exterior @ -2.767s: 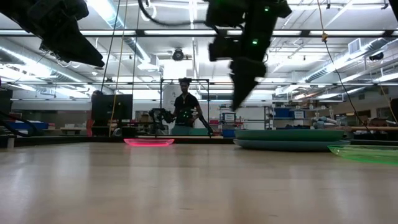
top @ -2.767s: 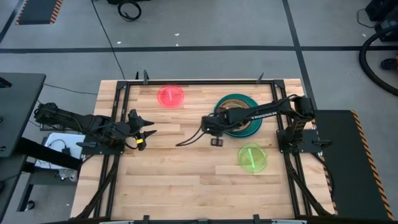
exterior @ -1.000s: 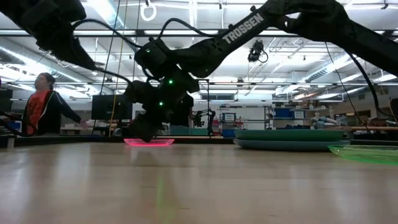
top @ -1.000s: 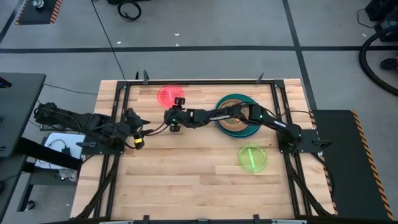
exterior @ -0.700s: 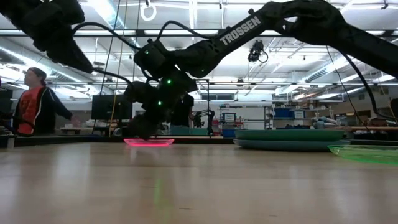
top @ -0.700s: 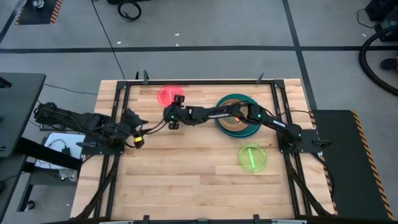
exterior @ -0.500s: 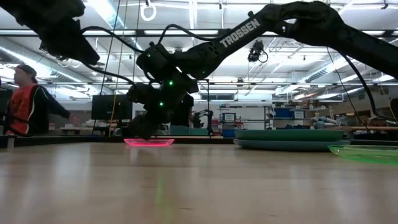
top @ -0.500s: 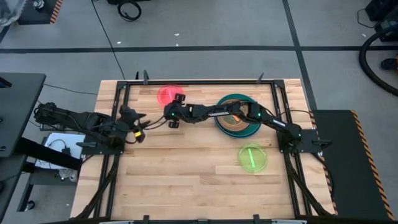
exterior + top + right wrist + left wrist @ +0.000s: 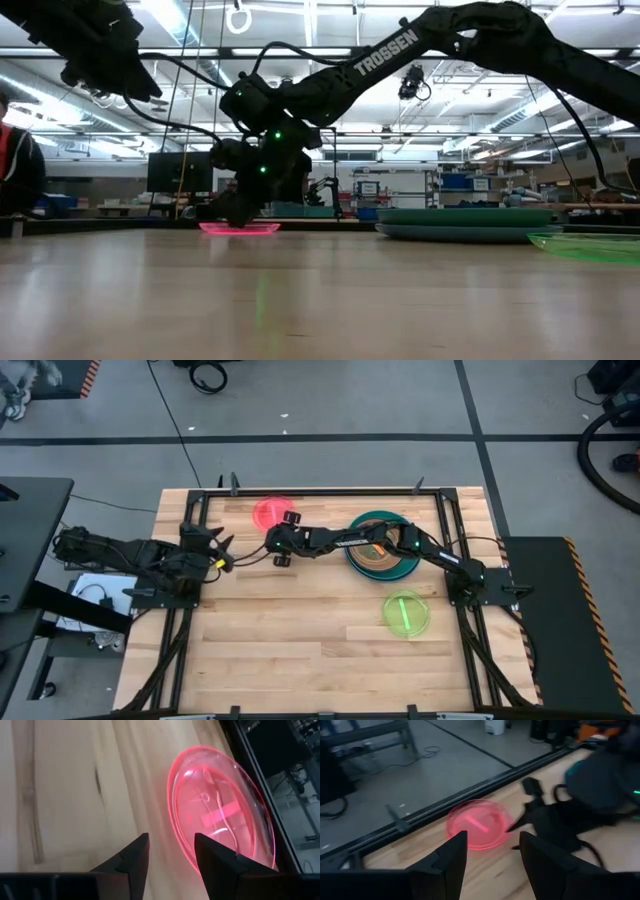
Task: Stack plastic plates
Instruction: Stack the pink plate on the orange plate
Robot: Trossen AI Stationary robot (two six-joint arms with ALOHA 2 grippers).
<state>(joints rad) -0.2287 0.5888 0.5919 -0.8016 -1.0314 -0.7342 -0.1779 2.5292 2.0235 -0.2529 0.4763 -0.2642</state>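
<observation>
Dark and spread apart, the fingers of the right gripper (image 9: 170, 852) hold nothing and point at the near rim of the translucent pink plate (image 9: 220, 815), which lies flat on the wooden table (image 9: 300, 650) near its far edge. A second ago this gripper sat slightly farther from the pink plate; now it is just beside the rim, low over the wood. The left gripper (image 9: 490, 852) is about half open and empty, facing the same plate from the table's left side; its arm has drawn back toward the left edge since the earlier views. The stack of large plates (image 9: 385, 550) stays right of centre under the right arm, and the lime green plate (image 9: 405, 613) remains alone nearer the front right.
</observation>
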